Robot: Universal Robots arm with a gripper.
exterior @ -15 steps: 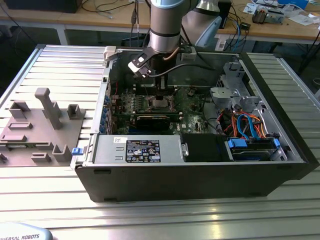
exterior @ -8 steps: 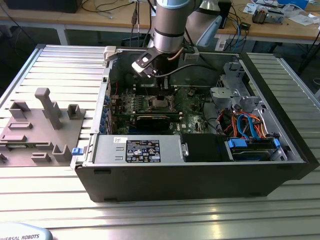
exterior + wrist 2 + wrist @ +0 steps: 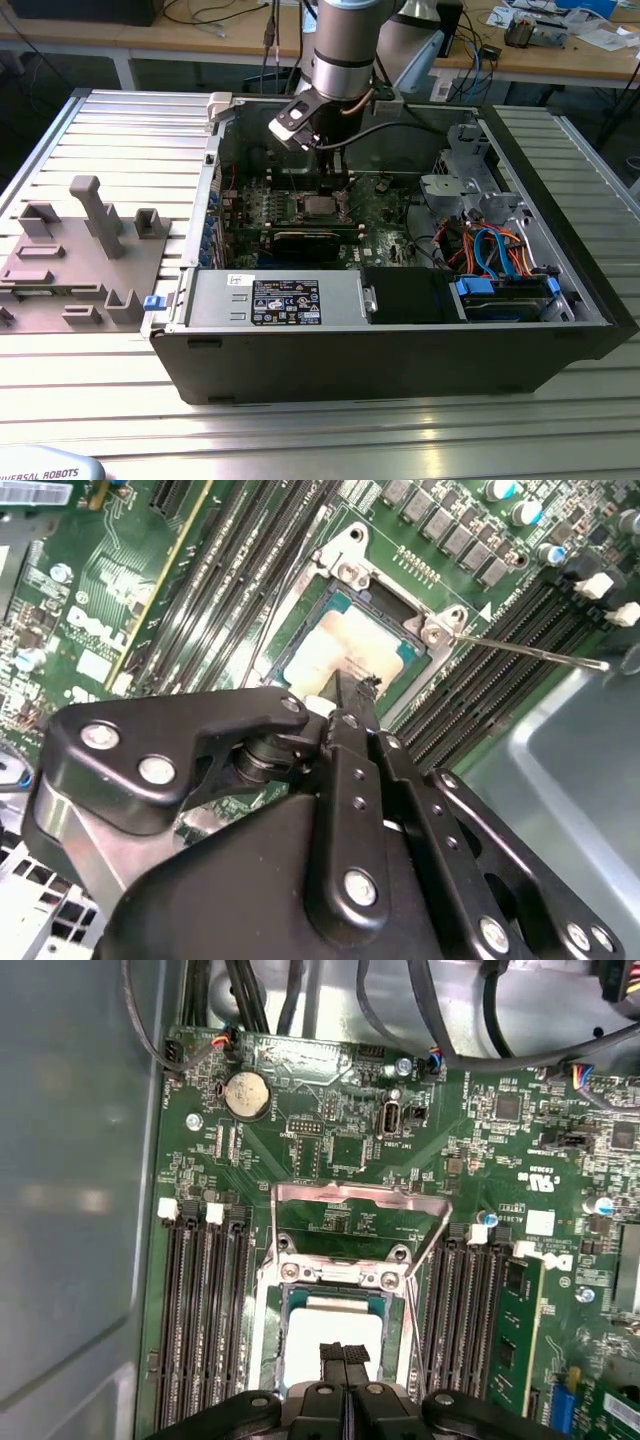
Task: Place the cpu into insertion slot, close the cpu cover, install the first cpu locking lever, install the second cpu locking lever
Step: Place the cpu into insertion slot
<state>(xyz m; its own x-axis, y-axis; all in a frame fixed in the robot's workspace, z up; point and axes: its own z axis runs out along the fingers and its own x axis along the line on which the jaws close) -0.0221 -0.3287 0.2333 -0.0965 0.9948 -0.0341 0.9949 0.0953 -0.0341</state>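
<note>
The cpu [image 3: 335,1328] lies flat in the insertion slot [image 3: 275,1332], its pale metal top showing in both wrist views [image 3: 352,640]. My gripper [image 3: 345,1352] is shut, its two black fingertips pressed together just over the chip's near edge, with nothing seen between them [image 3: 352,685]. The cpu cover [image 3: 360,1196] stands raised off the socket on its far side, its window open to the board behind. A thin locking lever [image 3: 530,652] sticks out sideways from the socket corner. In the exterior view the gripper [image 3: 335,175] hangs above the socket [image 3: 318,207] inside the case.
Black memory slots [image 3: 200,1310] flank the socket on both sides. The grey case wall [image 3: 70,1180] rises close by. Cables [image 3: 490,250] and a drive cage [image 3: 455,175] fill the exterior view's right; a power supply [image 3: 285,300] sits in front. Grey fixtures [image 3: 90,250] rest outside the case.
</note>
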